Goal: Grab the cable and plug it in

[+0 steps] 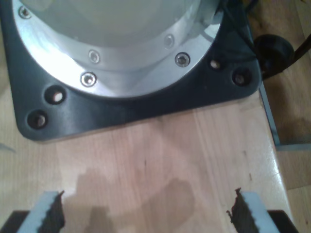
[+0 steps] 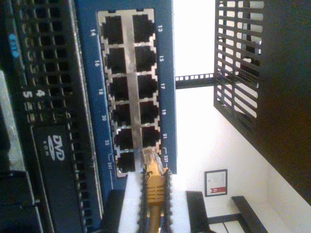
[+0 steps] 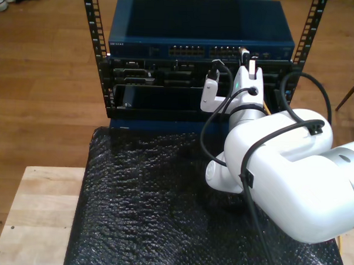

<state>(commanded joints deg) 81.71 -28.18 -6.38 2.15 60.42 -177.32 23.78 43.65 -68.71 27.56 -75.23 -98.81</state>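
My second gripper is clenched on the cable, its clear plug just at the lowest socket of the blue network switch, beside the number 23. In the exterior view that arm reaches up to the switch's front in the rack. My first gripper hangs released over a wooden table, near a black base plate.
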